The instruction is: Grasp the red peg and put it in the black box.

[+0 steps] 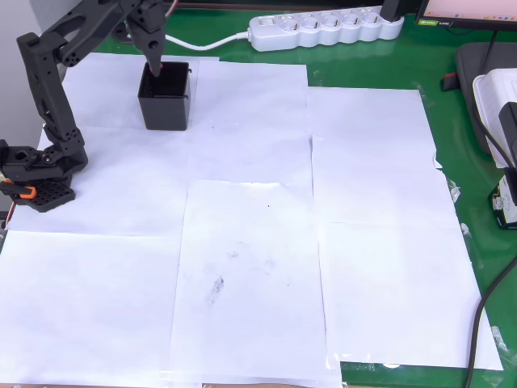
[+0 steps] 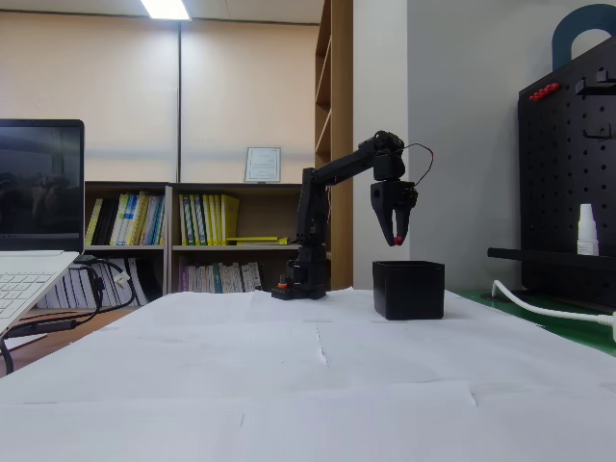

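Setting: an office bench with a green mat (image 1: 363, 69), overlaid with white paper sheets (image 1: 242, 242); a bookshelf (image 2: 173, 236) and a black pegboard (image 2: 568, 183) are seen behind in the fixed view. A white power strip (image 1: 323, 28) lies along the far edge in the overhead view.

Item 1, the black box (image 2: 409, 289): a small square open-topped container, set upright on the paper near the arm's base (image 1: 36, 174), presumably so that it falls well within reach.

Item 2, the gripper (image 2: 397, 237): held pointing straight down above the box opening, clear of the rim in the fixed view. In the overhead view the fingertips overlap the box's far left corner. The vertical pose is judged to suit a drop into the tall walls.

Item 3, the red peg (image 2: 397, 238): a small red speck is seen at the fingertips, above the box and not yet inside it. The jaws appear closed around it, nearly together.

Status: carrying is judged complete; release is outstanding. A more central position over the opening would lessen the risk of the peg striking the rim.
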`<state>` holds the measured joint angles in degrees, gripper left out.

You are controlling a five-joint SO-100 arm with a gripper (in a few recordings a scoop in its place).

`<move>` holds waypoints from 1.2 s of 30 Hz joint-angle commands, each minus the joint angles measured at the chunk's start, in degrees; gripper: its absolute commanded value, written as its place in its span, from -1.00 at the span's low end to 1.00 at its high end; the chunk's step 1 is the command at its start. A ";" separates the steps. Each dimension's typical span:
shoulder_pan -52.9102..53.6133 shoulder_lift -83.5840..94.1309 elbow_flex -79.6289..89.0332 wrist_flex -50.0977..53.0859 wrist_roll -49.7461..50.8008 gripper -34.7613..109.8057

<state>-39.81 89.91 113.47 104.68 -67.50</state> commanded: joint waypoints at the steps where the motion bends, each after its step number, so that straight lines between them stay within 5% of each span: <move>1: 0.62 -1.14 2.55 2.81 -3.87 -0.20; 9: 2.99 -2.11 4.75 4.04 -6.86 -0.19; 11: 3.52 -3.25 4.83 2.37 -4.83 -0.52; 18: 14.68 -12.22 -1.76 2.72 -13.18 -0.52; 30: 41.84 -52.21 -69.17 -34.98 -32.96 -0.52; 36: 43.86 -74.88 -92.11 -37.88 -34.19 -0.52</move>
<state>2.29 29.00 31.90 68.29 -100.63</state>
